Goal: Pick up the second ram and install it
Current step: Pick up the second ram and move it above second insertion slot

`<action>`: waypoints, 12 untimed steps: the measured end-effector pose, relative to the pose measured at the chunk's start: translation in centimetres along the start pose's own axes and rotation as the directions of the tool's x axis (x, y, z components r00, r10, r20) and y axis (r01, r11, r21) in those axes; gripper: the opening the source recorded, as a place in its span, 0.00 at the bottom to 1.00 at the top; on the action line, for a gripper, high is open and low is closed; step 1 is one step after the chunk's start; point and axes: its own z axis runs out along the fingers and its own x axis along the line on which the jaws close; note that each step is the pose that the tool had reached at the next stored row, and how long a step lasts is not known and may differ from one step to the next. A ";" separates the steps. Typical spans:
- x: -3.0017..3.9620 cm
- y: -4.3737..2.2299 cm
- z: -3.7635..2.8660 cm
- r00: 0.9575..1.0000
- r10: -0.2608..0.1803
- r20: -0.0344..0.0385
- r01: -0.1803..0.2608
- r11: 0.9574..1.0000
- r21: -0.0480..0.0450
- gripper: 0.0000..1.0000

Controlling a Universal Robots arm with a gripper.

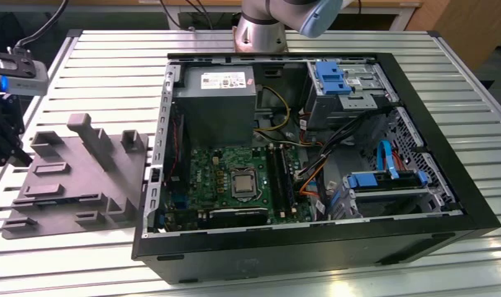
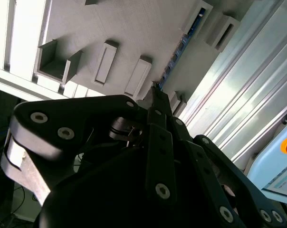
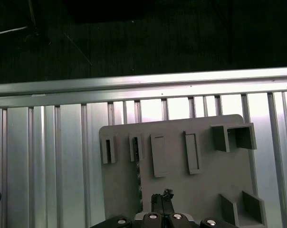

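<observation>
The gripper (image 3: 161, 198) hangs with its fingers drawn almost together, gripping nothing. The second ram (image 2: 173, 61) stands on edge in the grey holder (image 3: 200, 190), just beside the fingertips, not between them.

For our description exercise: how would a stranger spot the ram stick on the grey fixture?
Start at the slatted metal table, beside the open computer case, where a grey fixture plate lies. In the second wrist view, the ram stick stands on edge there: thin, dark, blue-glinting, unlike the plain grey blocks around it.
</observation>
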 end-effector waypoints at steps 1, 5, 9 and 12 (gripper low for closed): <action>0.02 0.00 0.04 1.000 0.000 0.000 0.000 1.000 0.000 0.11; 0.09 -0.02 0.24 1.000 0.000 0.000 0.000 1.000 0.000 0.11; 0.10 -0.03 0.40 1.000 0.000 0.000 0.000 1.000 0.000 0.11; 0.11 -0.03 0.48 1.000 0.000 0.000 0.000 1.000 0.000 0.11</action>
